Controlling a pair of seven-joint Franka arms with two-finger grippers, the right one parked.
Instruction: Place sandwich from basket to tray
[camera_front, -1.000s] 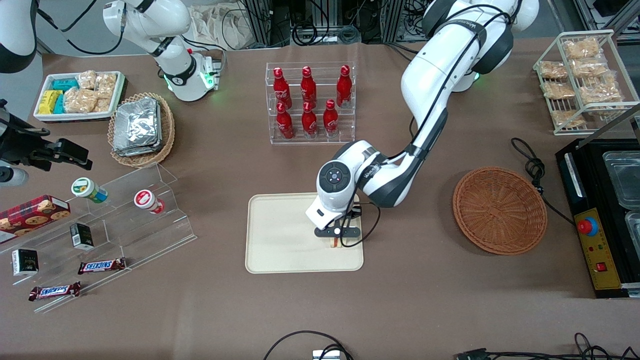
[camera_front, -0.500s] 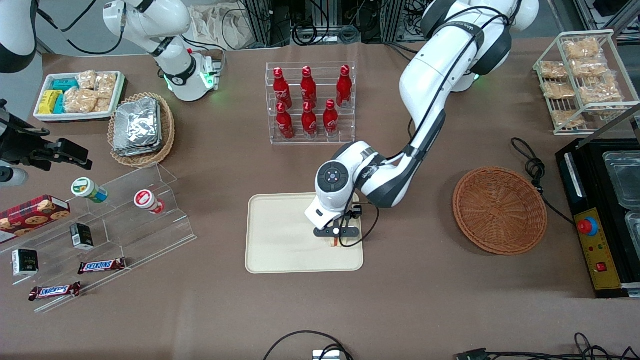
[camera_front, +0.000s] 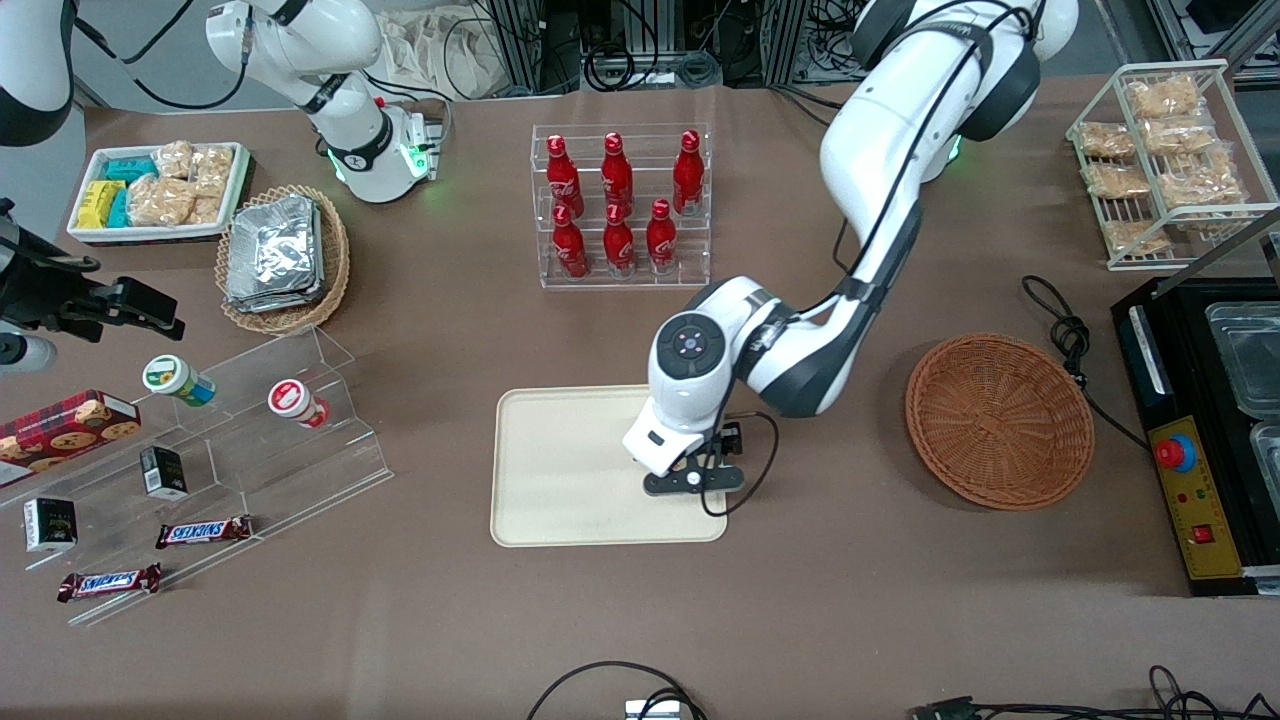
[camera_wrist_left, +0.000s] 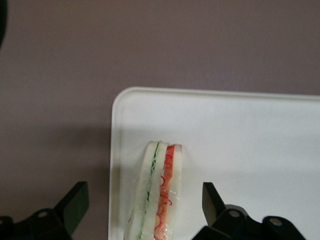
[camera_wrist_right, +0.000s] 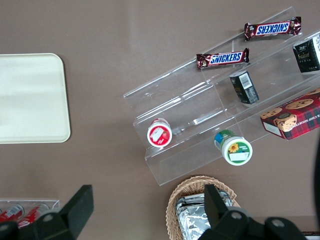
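White-bread sandwich wedge (camera_wrist_left: 159, 192), one only, green and red-orange filling lines showing, stands on edge on the single cream rectangular tray (camera_front: 560, 470) near its corner, hand (camera_front: 694, 482) above it with fingers (camera_wrist_left: 75, 202) spread wide, one reddish-brown wicker basket (camera_front: 998, 420) alongside on the worktop.

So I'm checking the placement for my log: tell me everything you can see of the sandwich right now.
The sandwich is a wedge of pale white bread standing on edge, its cut side showing a green filling line and a red-orange one, with what looks like clear film over it. It rests on the cream tray, close to the rim near a rounded corner. The gripper hangs above it, fingers open on either side and apart from the bread. Its lower part is out of view. The front view hides it under the arm.
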